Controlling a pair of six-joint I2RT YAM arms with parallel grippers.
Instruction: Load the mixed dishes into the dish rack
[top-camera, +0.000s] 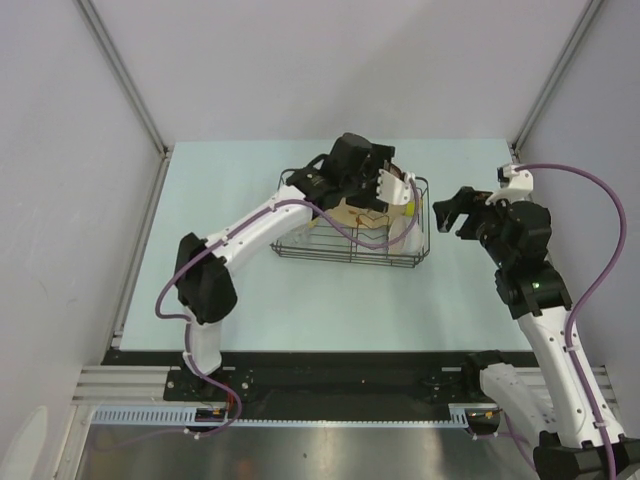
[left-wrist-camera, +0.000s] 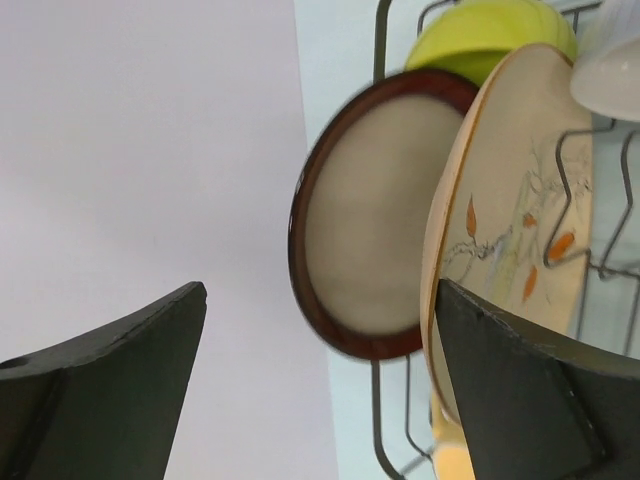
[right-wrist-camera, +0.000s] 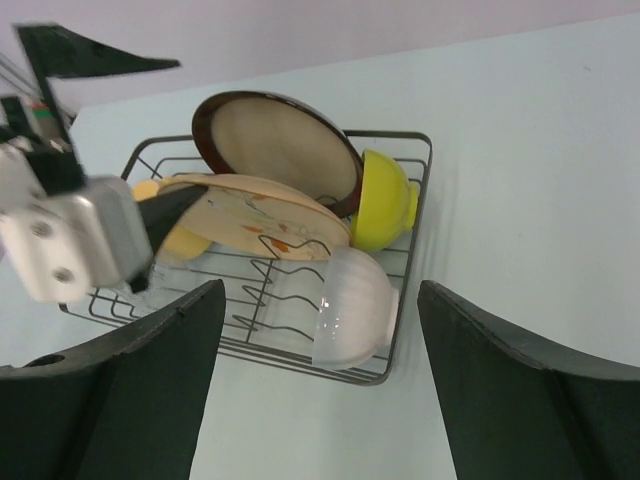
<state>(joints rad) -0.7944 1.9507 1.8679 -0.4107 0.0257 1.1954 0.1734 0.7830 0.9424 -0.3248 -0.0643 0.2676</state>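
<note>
two arms: on the top view i see both, the left one stretched up over the dish rack and the right one off to the rack's right.
left pincer: jaws spread wide with nothing gripped. in its wrist view one finger sits at the lower left. the other is at the lower right and overlaps the floral plate's lower edge; i can't tell if it touches.
right pincer: jaws wide apart and empty, hanging above the desk, with the rack in the middle of its wrist view.
dish rack: stands on the desk at the centre of the top view.
beige floral-patterned plate: on edge in the rack and tilted, right of centre in the left wrist view.
dark-red-rimmed cream dish: on edge just beside the plate, at the centre of that same view.
lime green bowl: on its side in the rack, against the red-rimmed dish, upper right of the rack in the right wrist view.
white bowl: lies on its side in the rack, just below the green bowl in that frame.
pale yellow mug: in the left part of the rack, mostly hidden behind the plate.
</note>
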